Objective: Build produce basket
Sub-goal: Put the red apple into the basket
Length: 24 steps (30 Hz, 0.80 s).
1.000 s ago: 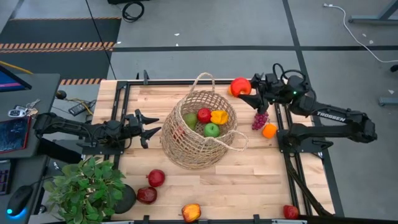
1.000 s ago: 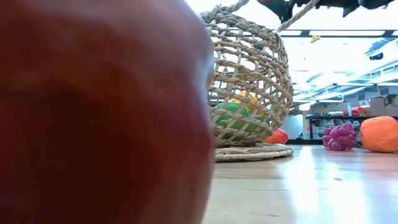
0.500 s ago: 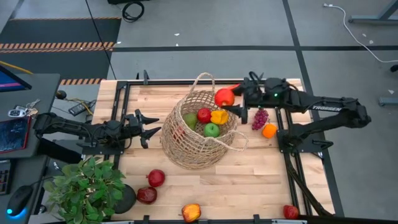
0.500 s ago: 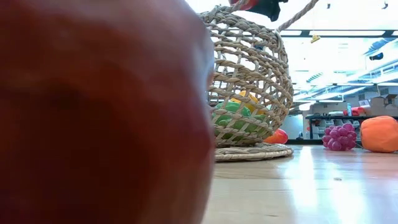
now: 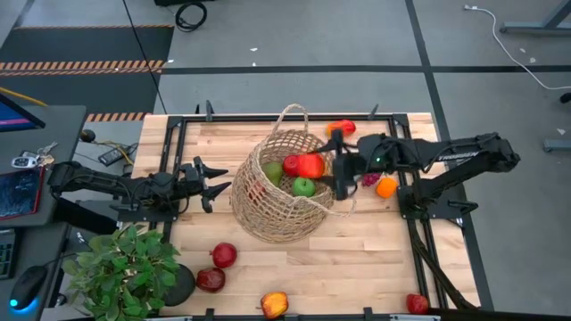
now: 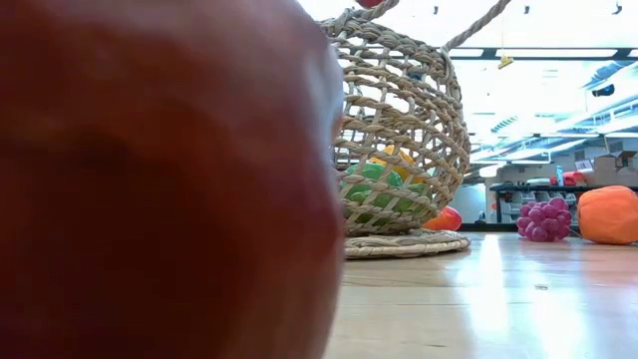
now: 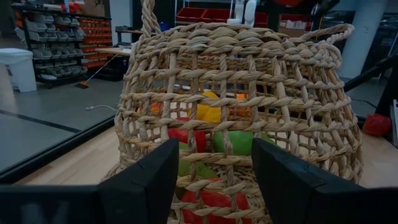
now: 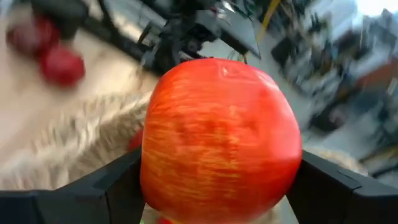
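The tan wicker basket point(image 5: 284, 198) stands mid-table, leaning a little, with several pieces of produce inside, among them a green apple point(image 5: 304, 186). My right gripper point(image 5: 319, 167) reaches over the basket's rim from the table's right and is shut on a red apple point(image 5: 310, 164). My left gripper point(image 5: 219, 183) waits open just left of the basket, its fingers point(image 7: 143, 186) level and pointing at the basket's wall point(image 7: 236, 99). Purple grapes point(image 6: 543, 219) and an orange point(image 5: 385, 187) lie on the table right of the basket. My right gripper pinches the red apple by its two opposite sides point(image 8: 155, 168) between its two fingers point(image 8: 118, 186). The fingers come from the table's right, slanting slightly down. The apple hangs clear above the basket's opening, over the produce inside.
A red-orange fruit point(image 5: 342, 129) lies near the far edge. Two dark red fruits point(image 5: 219, 266), a yellow-red one point(image 5: 275, 304) and a red one point(image 5: 417, 303) lie near the front edge. A potted plant point(image 5: 125, 272) stands front left. One red fruit point(image 6: 159, 179) blocks the low view's left.
My right gripper has carried the red apple from near the table's far edge toward the table's left, over the basket's opening, and its wrist has rolled on the way. The apple stays held. The basket and my left gripper have kept still.
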Tool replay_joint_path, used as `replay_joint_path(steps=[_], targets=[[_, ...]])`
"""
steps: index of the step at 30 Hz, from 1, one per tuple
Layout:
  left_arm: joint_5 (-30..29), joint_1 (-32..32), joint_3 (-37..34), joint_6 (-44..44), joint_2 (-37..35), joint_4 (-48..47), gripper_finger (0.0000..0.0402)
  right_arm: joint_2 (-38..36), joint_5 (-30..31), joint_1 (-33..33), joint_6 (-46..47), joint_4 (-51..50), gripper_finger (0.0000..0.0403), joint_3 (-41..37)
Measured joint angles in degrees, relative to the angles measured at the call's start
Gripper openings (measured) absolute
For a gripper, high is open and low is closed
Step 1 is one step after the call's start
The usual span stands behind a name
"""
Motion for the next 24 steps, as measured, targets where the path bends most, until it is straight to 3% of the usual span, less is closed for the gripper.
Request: replay_joint_path(steps=[6, 14, 24], targets=[[0.0, 0.0, 0.0, 0.0, 0.0, 0.0, 0.0204, 1.4, 2.4, 0.8, -20.2, 1.7, 0.0321, 0.0], [0.0, 0.0, 0.0, 0.0, 0.0, 0.0, 0.021, 3.0, 8.8, 0.8, -36.8, 5.9, 0.0337, 0.0], [0.0, 0.0, 0.0, 0.0, 0.0, 0.0, 0.0208, 4.2, 13.1, 0.9, -42.8, 6.9, 0.0337, 0.0]])
